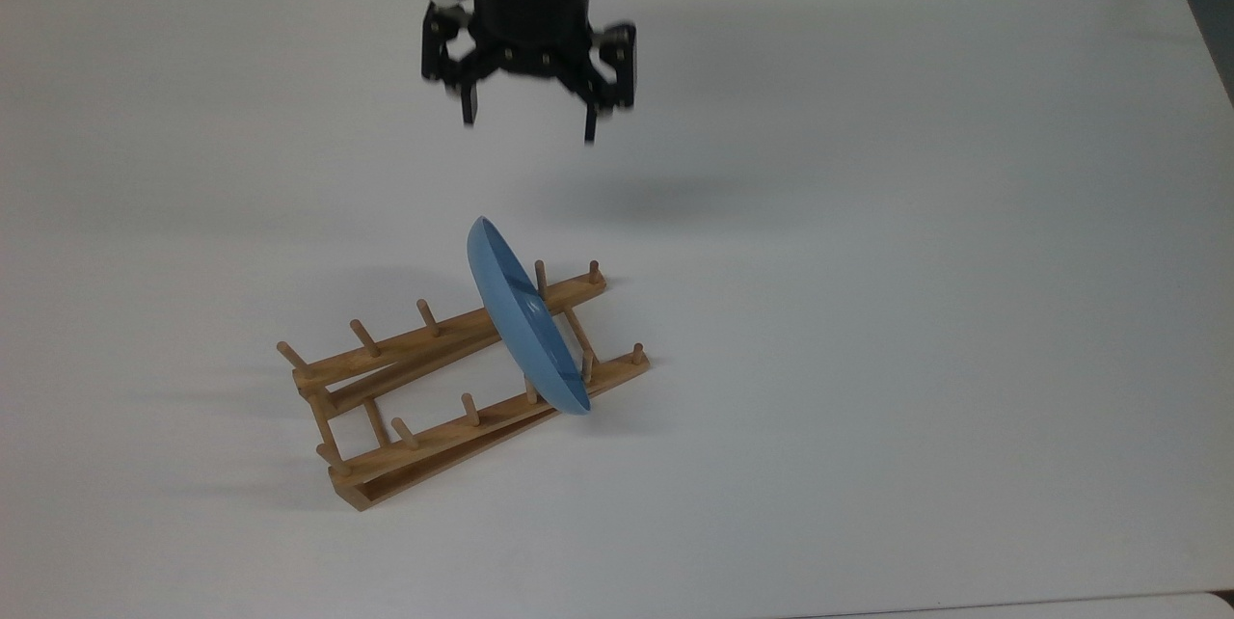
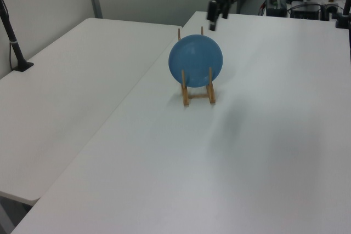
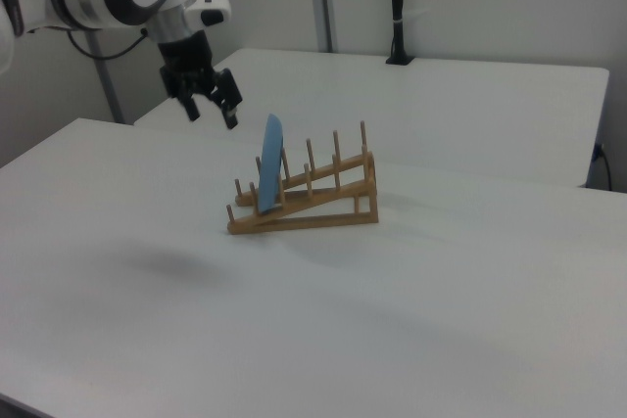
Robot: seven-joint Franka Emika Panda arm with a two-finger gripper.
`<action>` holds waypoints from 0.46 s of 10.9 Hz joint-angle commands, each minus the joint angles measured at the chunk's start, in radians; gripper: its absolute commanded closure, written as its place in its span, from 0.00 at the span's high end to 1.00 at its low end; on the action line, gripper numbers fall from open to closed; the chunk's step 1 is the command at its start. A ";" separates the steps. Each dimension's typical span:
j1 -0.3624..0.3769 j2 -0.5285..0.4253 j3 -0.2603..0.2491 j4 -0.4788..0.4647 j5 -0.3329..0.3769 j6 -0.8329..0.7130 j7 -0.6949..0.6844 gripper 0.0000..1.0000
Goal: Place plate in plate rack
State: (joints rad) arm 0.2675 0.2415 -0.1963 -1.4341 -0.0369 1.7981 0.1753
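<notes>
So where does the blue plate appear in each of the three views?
Top view: the plate stands on edge near the centre, across the plate rack toward its right end.
Left view: face-on, upper centre.
Right view: edge-on, left of centre, near the rack's low end.
Shared landmark: the wooden rack under it.

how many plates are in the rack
1: the light-blue plate stands on edge between pegs near the low end of the plate rack, the top view's right end. No other plate is visible.

The hand (image 1: 529,124) hangs in the air, fingers (image 1: 469,104) apart, seemingly pointing straight down, empty.
</notes>
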 commanded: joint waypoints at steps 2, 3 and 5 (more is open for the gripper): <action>-0.131 -0.220 0.066 -0.291 0.112 -0.049 -0.237 1.00; -0.146 -0.223 0.061 -0.286 0.129 -0.098 -0.285 1.00; -0.130 -0.223 0.054 -0.287 0.118 -0.158 -0.245 1.00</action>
State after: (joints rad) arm 0.1275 0.0567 -0.1486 -1.6760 0.0711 1.6920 -0.0747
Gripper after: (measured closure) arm 0.000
